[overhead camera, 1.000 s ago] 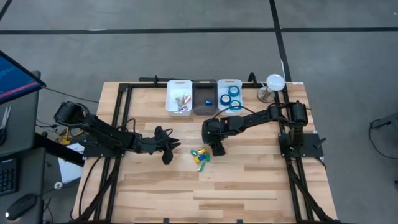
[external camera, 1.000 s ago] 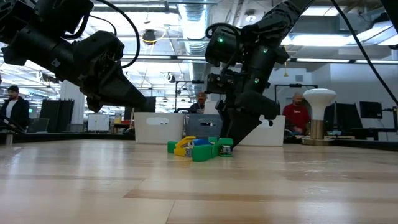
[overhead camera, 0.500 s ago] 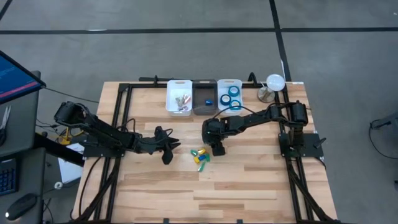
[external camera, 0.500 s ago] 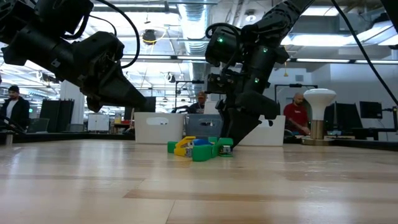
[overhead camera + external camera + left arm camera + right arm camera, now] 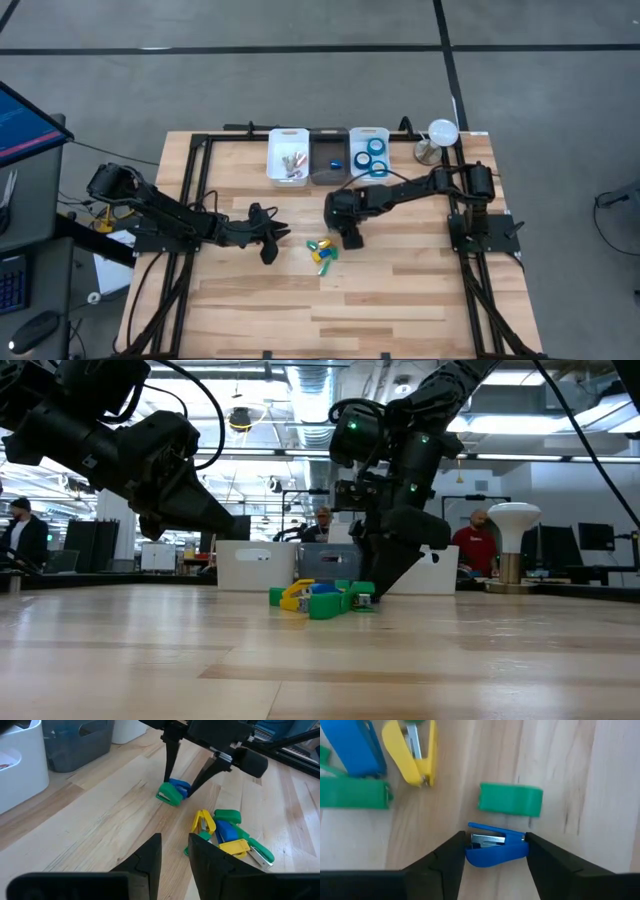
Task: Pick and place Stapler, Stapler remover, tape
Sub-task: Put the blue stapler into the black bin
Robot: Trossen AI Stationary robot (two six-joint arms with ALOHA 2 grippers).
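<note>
A small blue stapler (image 5: pixel 497 852) lies on the wood table just beside a green one (image 5: pixel 511 800). My right gripper (image 5: pixel 496 836) comes down over it, one finger at each end; the left wrist view also shows the right gripper (image 5: pixel 182 782) around the blue stapler (image 5: pixel 179 786). A loose pile of green, yellow and blue staplers (image 5: pixel 322 252) lies to its left. My left gripper (image 5: pixel 272 240) hovers left of the pile, open with a narrow gap and nothing in it. Blue tape rolls (image 5: pixel 375 155) sit in the right white bin. My right gripper has the blue stapler between its two fingers, one fingertip (image 5: pixel 461 851) at one end and the other at the opposite end (image 5: pixel 524 851). The fingers come steeply from above, slanting. The stapler lies flat on the table.
Three bins stand in a row at the far edge: a white one (image 5: pixel 288 172) with small pale pieces, a grey one (image 5: pixel 328 176) with a blue piece, and the white tape bin (image 5: pixel 369 134). A white lamp (image 5: pixel 441 131) stands at the far right. People show in the room beyond.
</note>
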